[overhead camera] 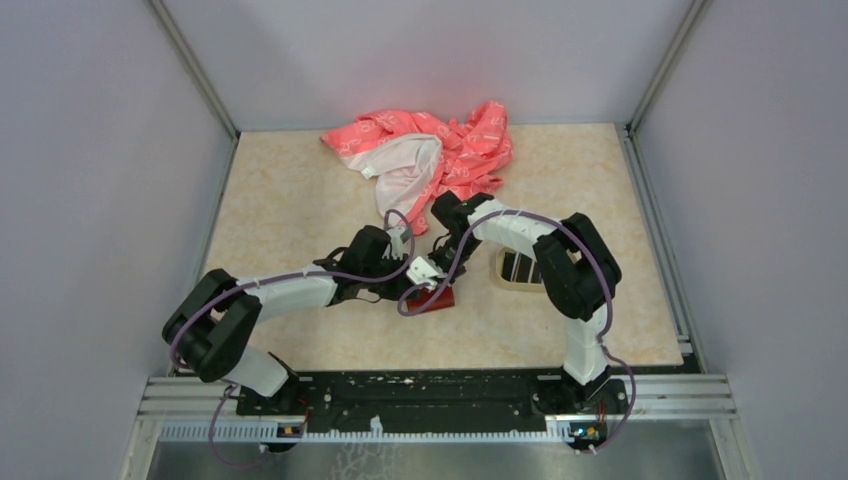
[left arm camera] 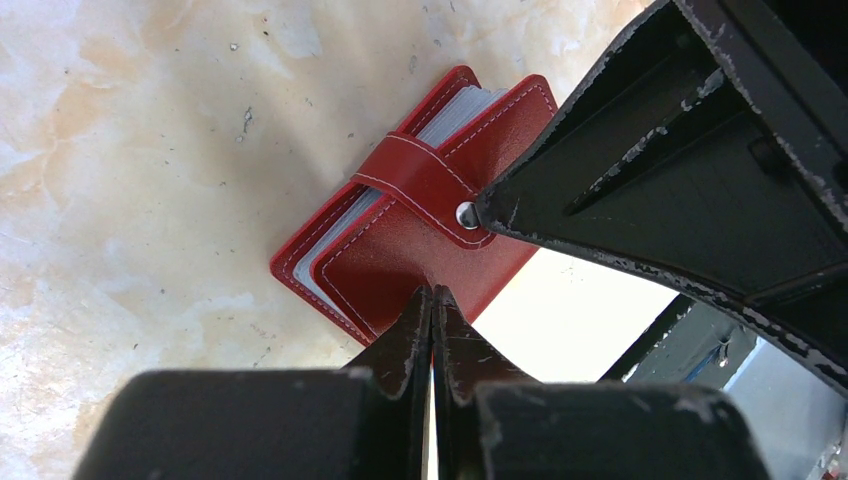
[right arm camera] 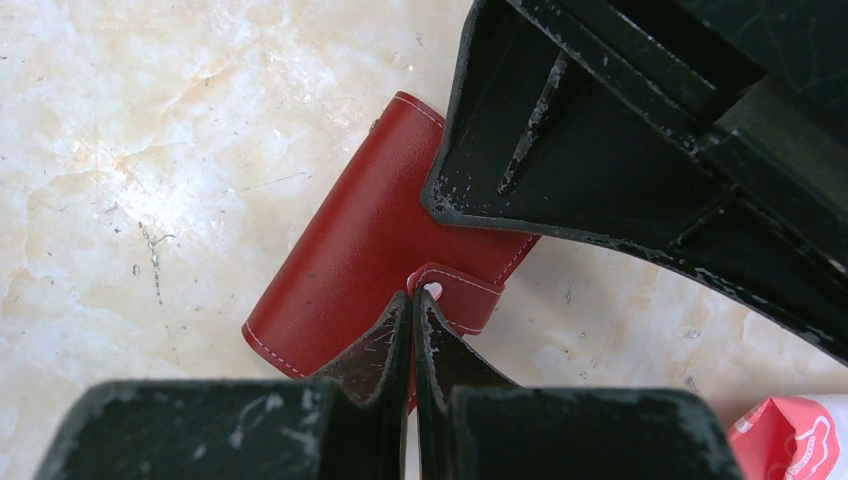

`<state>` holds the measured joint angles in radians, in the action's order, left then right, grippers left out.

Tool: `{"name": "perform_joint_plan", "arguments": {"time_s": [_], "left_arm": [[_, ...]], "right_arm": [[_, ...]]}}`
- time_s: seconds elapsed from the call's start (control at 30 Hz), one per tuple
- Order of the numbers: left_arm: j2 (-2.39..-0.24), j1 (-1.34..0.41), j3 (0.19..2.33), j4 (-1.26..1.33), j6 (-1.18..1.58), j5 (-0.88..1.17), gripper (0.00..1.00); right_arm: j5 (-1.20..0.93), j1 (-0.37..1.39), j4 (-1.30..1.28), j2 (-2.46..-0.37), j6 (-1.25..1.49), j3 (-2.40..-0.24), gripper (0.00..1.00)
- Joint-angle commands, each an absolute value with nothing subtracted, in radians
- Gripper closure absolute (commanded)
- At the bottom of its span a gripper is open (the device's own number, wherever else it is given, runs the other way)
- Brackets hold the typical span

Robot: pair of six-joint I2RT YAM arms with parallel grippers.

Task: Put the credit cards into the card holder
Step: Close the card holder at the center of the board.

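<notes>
The dark red card holder [overhead camera: 438,300] lies folded shut on the table, its strap fastened by the pale snap [left arm camera: 466,213]. Grey-blue pocket edges [left arm camera: 455,108] show between its covers. My left gripper [left arm camera: 432,292] is shut, its tips resting on the holder's cover [left arm camera: 400,255]. My right gripper [right arm camera: 412,296] is shut, its tips at the strap's snap on the holder [right arm camera: 350,250]. In the top view both grippers, left [overhead camera: 418,288] and right [overhead camera: 438,282], meet over the holder. Black credit cards [overhead camera: 520,268] lie in the beige tray, partly hidden by the right arm.
The oval beige tray [overhead camera: 499,270] sits just right of the holder, under the right arm. A pink-and-white cloth [overhead camera: 430,150] lies crumpled at the back middle; a corner of it shows in the right wrist view [right arm camera: 795,440]. Walls enclose the table on three sides.
</notes>
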<state>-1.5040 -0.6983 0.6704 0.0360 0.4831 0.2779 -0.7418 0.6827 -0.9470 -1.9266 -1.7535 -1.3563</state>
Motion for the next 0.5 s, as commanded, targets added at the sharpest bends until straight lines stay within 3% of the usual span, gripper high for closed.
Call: {"name": "perform_joint_plan", "arguments": {"time_s": [0.0,0.47], "left_arm": [[-1.54,-0.686,0.665,-0.056,0.469,0.2,0.96],[-1.552,-0.686,0.659,-0.052,0.481,0.201,0.96]], "right_arm": [[-0.761,0.711,-1.025,-1.896,-1.756,-1.353,1.0],[-0.753,0.73,-1.071,-1.898,-1.777,-1.359,1.0]]}}
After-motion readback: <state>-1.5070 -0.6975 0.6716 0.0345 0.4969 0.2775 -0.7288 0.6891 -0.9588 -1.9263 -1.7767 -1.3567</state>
